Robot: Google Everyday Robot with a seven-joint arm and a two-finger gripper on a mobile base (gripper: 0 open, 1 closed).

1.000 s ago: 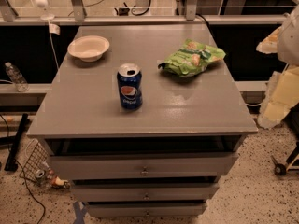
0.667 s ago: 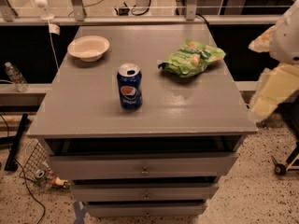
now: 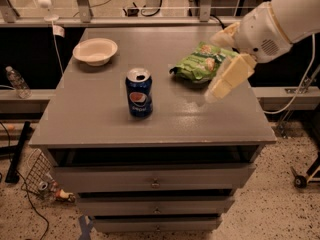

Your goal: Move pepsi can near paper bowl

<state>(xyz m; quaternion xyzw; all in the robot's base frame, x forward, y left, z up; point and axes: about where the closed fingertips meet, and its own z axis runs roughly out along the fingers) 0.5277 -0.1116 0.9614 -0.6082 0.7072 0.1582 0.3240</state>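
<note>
The pepsi can (image 3: 139, 92) stands upright near the middle front of the grey cabinet top (image 3: 100, 119), dark blue with a silver top. The paper bowl (image 3: 95, 51) sits off-white at the back left of the top, well apart from the can. My gripper (image 3: 212, 66) reaches in from the right on a white arm, above the right half of the top and over the green chip bag. Its cream fingers (image 3: 227, 76) are spread open and hold nothing. The gripper is to the right of the can and not touching it.
A green crinkly chip bag (image 3: 197, 64) lies at the back right of the top. Drawers (image 3: 152, 179) fill the cabinet front below. A plastic bottle (image 3: 17, 81) stands on a ledge at the left. Cables and a wire basket (image 3: 37, 171) lie on the floor.
My arm has swung in from the right edge of view to over the right side of the cabinet top. The can, bowl and chip bag have not moved.
</note>
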